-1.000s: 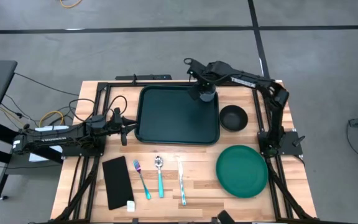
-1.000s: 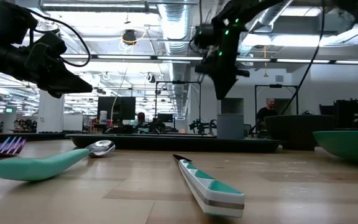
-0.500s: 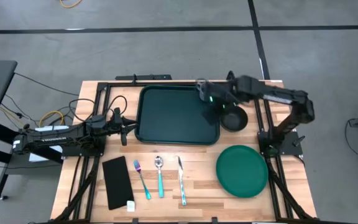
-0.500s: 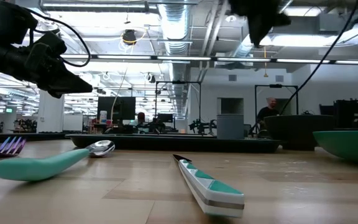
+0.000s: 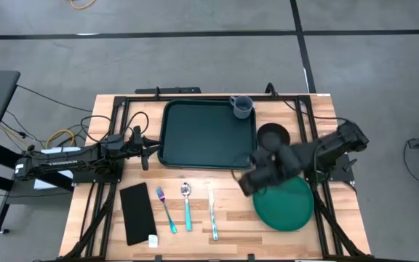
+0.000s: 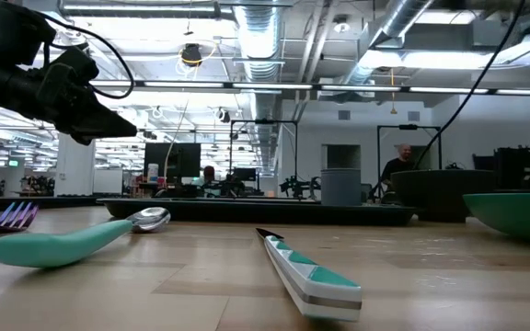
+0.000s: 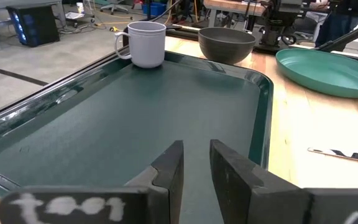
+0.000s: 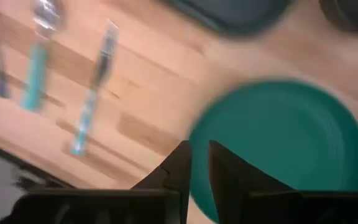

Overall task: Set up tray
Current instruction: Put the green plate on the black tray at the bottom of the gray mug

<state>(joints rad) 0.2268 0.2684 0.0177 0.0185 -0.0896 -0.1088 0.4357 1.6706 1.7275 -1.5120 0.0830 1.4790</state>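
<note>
The dark green tray lies flat at the table's far middle. A grey cup stands upright in its far right corner, also seen in the left wrist view. My right gripper hangs high, pointing down over the left rim of the round green plate. Its fingers stand a narrow gap apart with nothing between them. My left gripper waits level at the tray's left edge, also narrowly open and empty.
A dark bowl stands right of the tray, and the green plate lies at the near right. A fork, spoon and knife lie side by side near the front edge, beside a flat black rectangle.
My right gripper has left the cup in the tray's far right corner. It rose and swept fast toward the table's near edge, past the bowl, to above the plate's left rim, rolling its wrist as it went. The cup stays upright where it stood.
</note>
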